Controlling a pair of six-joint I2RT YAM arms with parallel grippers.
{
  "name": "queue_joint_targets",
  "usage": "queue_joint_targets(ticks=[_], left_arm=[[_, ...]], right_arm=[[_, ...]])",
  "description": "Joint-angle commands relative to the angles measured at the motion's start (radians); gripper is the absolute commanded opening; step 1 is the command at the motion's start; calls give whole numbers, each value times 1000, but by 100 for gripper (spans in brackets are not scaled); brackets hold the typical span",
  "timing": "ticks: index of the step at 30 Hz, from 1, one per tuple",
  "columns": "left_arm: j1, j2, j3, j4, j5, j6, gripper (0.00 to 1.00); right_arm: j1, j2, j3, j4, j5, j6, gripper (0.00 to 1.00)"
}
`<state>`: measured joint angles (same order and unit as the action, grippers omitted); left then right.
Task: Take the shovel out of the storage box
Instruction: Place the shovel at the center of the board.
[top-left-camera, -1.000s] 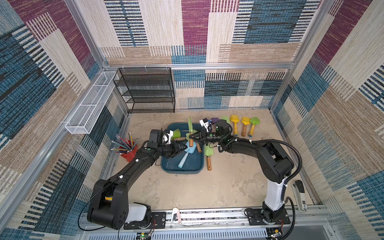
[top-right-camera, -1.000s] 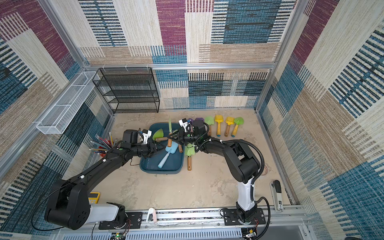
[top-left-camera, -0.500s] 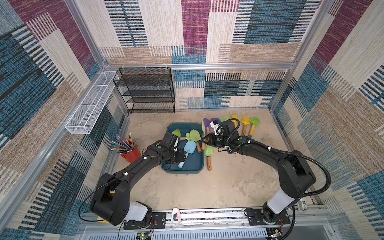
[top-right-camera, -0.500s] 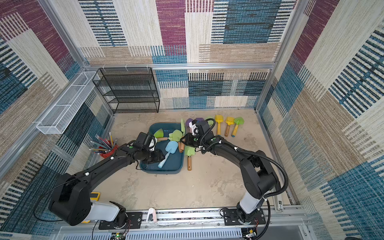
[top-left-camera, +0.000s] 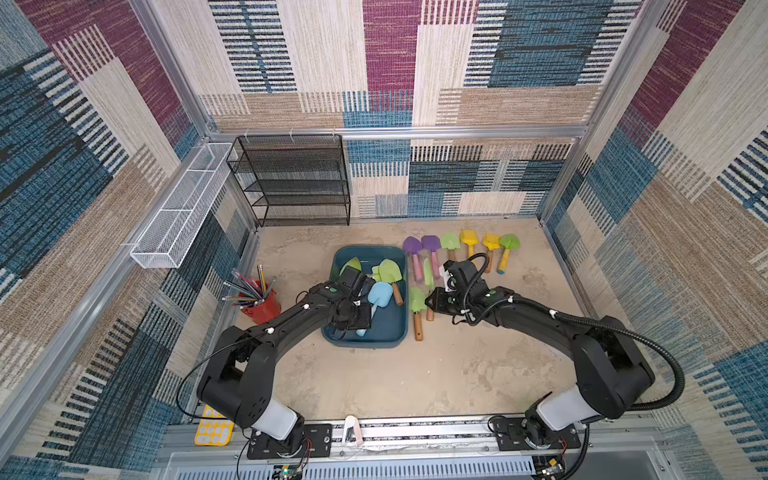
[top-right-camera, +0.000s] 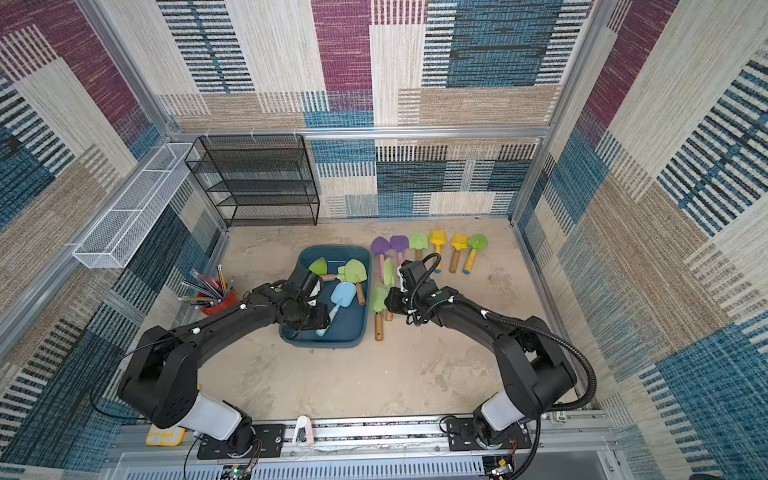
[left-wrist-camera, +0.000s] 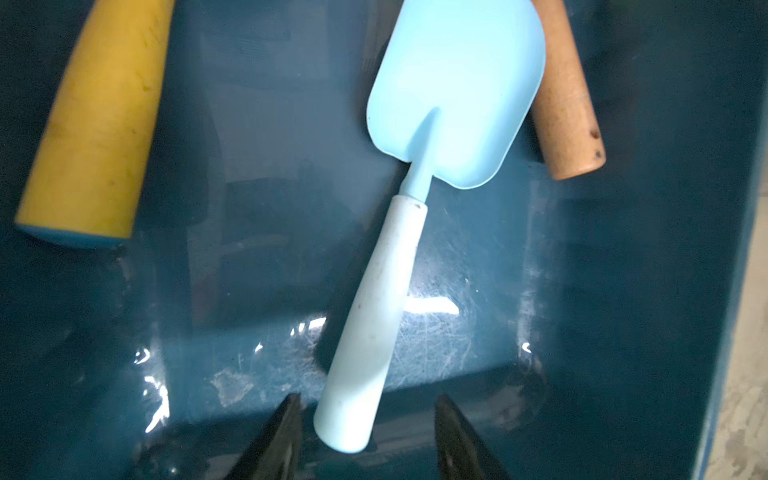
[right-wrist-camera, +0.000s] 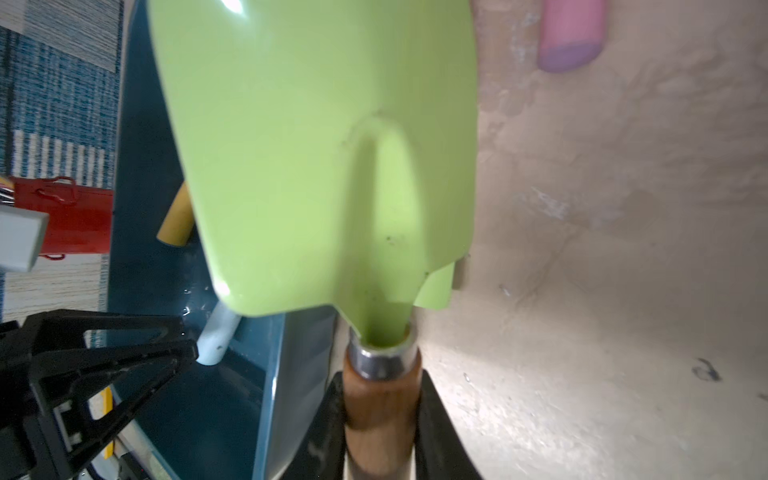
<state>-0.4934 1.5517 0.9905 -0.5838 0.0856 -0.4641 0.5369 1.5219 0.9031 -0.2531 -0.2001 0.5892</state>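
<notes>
In both top views the box (top-left-camera: 370, 249) sits mid-table. A blue shovel (top-left-camera: 380, 294) lies inside it with 3 other shovels (top-left-camera: 390, 270), all green-bladed. The left gripper (top-left-camera: 360, 328) hangs low in the box at the blue shovel's handle end. The right gripper (top-left-camera: 431, 305) is just outside the box, on the right arm's side. It holds a green shovel (top-left-camera: 427, 274) on edge, blade toward the back wall, just beside a flat shovel (top-left-camera: 417, 300) on the table. A row of 6 shovels (top-left-camera: 469, 239) lies behind them. A red cup (top-left-camera: 266, 305) of pencils stands on the box's other side.

In the left wrist view the left gripper's fingers (left-wrist-camera: 282, 436) stand apart on either side of the blue shovel's white handle end, with a gap showing, so nothing is clamped. A yellow handle (left-wrist-camera: 95, 124) and a wooden handle (left-wrist-camera: 565, 104) also rest on the box floor.

In the right wrist view the right gripper's fingers (right-wrist-camera: 436, 424) are clamped on the green shovel's wooden handle, just below its metal collar. The blade spans the box wall and the table; I cannot tell if it touches either.
</notes>
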Motion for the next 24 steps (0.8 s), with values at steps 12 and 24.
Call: queue_joint_targets(ticks=[12, 24], left_arm=[[-19, 54, -11, 37, 23, 48, 54], [-23, 38, -64, 94, 78, 41, 51]], right_arm=[[2, 22, -30, -108, 129, -46, 19], [13, 125, -14, -151, 190, -51, 19]])
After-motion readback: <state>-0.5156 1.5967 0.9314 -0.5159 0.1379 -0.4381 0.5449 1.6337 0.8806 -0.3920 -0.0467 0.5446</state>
